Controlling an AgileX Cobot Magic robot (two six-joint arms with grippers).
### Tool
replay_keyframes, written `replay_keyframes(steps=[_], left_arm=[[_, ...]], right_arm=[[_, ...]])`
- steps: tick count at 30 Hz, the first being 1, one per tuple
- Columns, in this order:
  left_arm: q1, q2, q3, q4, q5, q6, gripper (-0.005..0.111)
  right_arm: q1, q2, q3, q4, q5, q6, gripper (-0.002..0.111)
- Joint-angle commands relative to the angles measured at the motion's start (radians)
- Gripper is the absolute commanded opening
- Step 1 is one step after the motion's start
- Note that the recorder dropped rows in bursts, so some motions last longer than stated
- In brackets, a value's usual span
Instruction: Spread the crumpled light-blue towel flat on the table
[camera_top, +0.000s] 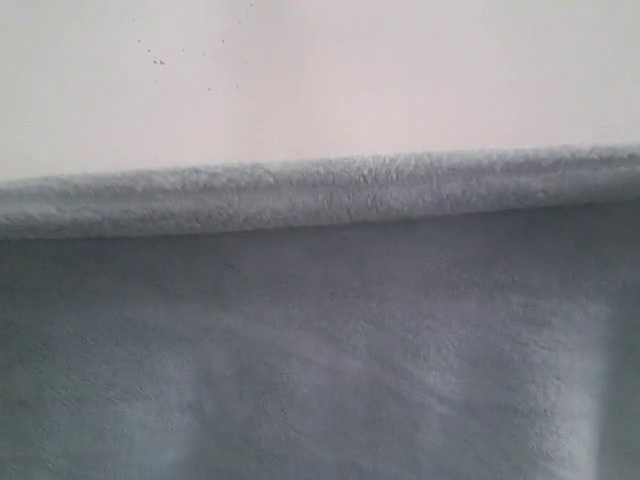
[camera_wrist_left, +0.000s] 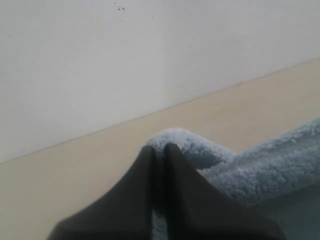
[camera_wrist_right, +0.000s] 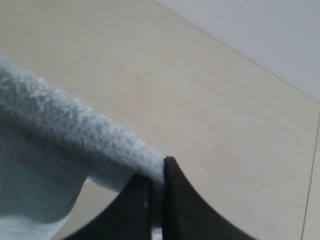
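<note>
Exterior view: you get the towel soft and out of focus. It runs off the left, right and bottom edges, so you cannot read its corners or full outline, and it blocks whatever lies behind it. The dark specks on the wall are too small to identify.

Left wrist view: the left gripper is cropped by the frame edge and only its tips show. They cover most of the fold pinched between them, and the towel runs out of frame.

Right wrist view: the right gripper is cropped the same way. The towel leaves the frame on two sides, and you cannot see how far it extends.
</note>
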Motion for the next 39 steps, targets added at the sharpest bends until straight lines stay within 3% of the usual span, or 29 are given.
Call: replay_keyframes(steps=[1,12,21,25,30,32,35,37,39], left_arm=[[0.01,0.136,0.133,0.064,-0.189,0.014,0.004],[0.01,0.508,0.164,0.068,-0.635,0.025,0.004],[0.01,0.814,0.156,0.059,-0.881,0.124,0.004],[0.01,0.928,0.121,-0.045,-0.97,0.198,0.004],[0.01,1.043,0.059,-0.283,-1.029,0.36,0.004],[0.01,1.08,0.032,-0.313,-1.031,0.412,0.009],[0.01,1.135,-0.006,-0.313,-1.031,0.427,0.024],[0.01,1.167,-0.029,-0.313,-1.031,0.427,0.038],[0.01,1.19,-0.047,-0.318,-1.043,0.427,0.05]], right_arm=[[-0.014,0.095,0.127,-0.15,-0.143,0.006,0.0],[-0.014,0.379,0.166,-0.319,-0.521,0.014,0.0],[-0.014,0.608,0.166,-0.458,-0.784,0.056,0.0],[-0.035,0.708,0.157,-0.598,-0.904,0.205,0.0],[-0.088,0.806,0.118,-0.616,-1.022,0.352,0.0],[-0.108,0.837,0.106,-0.616,-1.07,0.376,0.0],[-0.131,0.877,0.077,-0.61,-1.102,0.39,0.0],[-0.136,0.908,0.056,-0.61,-1.098,0.407,0.007],[-0.142,0.934,0.037,-0.609,-1.1,0.408,0.021]])
